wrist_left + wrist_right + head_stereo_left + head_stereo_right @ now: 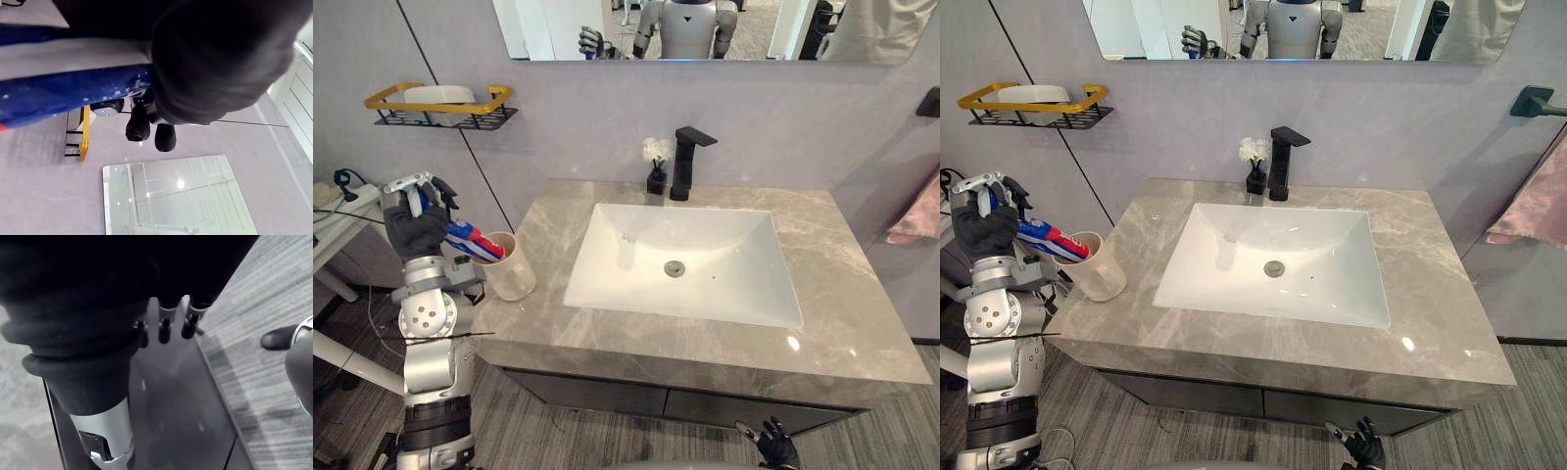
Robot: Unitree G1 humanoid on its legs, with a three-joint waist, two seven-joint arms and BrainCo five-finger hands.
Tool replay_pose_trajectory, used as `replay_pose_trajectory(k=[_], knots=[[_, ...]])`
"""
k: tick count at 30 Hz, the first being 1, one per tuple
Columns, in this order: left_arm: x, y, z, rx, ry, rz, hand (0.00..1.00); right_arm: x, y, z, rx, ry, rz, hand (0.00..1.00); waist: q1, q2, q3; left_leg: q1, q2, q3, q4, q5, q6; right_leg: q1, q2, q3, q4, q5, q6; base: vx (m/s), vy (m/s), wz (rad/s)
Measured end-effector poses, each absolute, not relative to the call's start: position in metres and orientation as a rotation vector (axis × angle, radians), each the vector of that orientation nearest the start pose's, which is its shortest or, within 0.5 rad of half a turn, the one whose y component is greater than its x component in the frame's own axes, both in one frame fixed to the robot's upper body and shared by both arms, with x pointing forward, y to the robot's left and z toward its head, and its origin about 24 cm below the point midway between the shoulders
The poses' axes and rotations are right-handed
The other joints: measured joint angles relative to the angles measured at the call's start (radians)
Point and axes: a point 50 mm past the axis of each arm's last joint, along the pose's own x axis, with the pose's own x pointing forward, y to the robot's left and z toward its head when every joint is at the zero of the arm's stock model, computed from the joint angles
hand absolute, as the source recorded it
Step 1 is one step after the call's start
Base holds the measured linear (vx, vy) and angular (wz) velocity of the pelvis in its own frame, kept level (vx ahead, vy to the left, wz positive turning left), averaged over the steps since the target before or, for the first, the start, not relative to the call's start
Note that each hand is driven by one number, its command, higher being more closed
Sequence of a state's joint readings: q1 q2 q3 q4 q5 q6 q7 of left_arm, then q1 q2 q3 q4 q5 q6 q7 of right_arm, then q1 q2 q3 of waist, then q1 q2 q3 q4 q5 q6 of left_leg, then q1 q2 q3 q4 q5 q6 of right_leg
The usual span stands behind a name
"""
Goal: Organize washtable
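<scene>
My left hand [417,227] is raised at the counter's left end, shut on a blue, white and red toothpaste tube [475,241]. The tube slants down to the right, and its red end meets the rim of a beige cup [512,270]. That cup stands upright on the grey marble countertop [842,323] near its left edge. In the left wrist view the blue tube [58,93] crosses just beyond the dark cover. My right hand [775,446] hangs low in front of the dark cabinet below the counter, its fingers [165,328] straight and holding nothing.
A white sink basin [636,279] fills the counter's middle, with a black faucet [685,162] and a small black vase of white flowers [657,168] behind it. A gold-rimmed wall shelf [440,103] hangs at upper left. A pink towel [918,217] hangs at right.
</scene>
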State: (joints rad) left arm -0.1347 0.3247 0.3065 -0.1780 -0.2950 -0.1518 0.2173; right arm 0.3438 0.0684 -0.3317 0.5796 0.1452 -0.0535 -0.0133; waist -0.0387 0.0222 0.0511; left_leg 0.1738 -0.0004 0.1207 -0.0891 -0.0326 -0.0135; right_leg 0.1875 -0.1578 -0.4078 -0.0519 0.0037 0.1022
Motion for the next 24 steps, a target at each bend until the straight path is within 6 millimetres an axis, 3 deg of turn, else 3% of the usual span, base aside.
replay_pose_trajectory(k=[5,6,14,24], knots=[[0.253,0.257,0.154,-0.029,-0.509,0.373,1.0,0.08,-0.206,-0.129,0.25,0.817,-0.487,0.0,0.001,0.002,0.008,0.006,0.0,-0.002,0.002,0.0,0.0,0.001,0.0,0.001,-0.001,0.0,0.0,0.0,0.0,0.0],[0.255,0.253,0.152,-0.039,-0.501,0.36,0.0,0.08,-0.205,-0.129,0.25,0.821,-0.481,0.0,0.0,0.002,0.008,0.005,0.0,-0.002,0.002,0.0,0.0,0.0,0.0,0.001,-0.001,0.0,0.0,0.0,0.0,0.0],[0.261,0.238,0.136,-0.12,-0.439,0.307,0.0,0.08,-0.205,-0.129,0.241,0.829,-0.469,0.0,0.0,0.005,0.01,-0.004,0.001,0.0,0.002,0.0,-0.001,-0.003,0.0,0.004,-0.003,0.0,0.0,0.0,0.0,0.0],[0.263,0.24,0.127,-0.147,-0.404,0.319,0.0,0.081,-0.206,-0.129,0.232,0.83,-0.458,0.0,-0.001,0.007,0.011,-0.01,0.002,0.007,0.002,-0.001,-0.001,-0.014,0.001,0.01,-0.004,0.0,0.001,0.0,0.0,-0.01]])
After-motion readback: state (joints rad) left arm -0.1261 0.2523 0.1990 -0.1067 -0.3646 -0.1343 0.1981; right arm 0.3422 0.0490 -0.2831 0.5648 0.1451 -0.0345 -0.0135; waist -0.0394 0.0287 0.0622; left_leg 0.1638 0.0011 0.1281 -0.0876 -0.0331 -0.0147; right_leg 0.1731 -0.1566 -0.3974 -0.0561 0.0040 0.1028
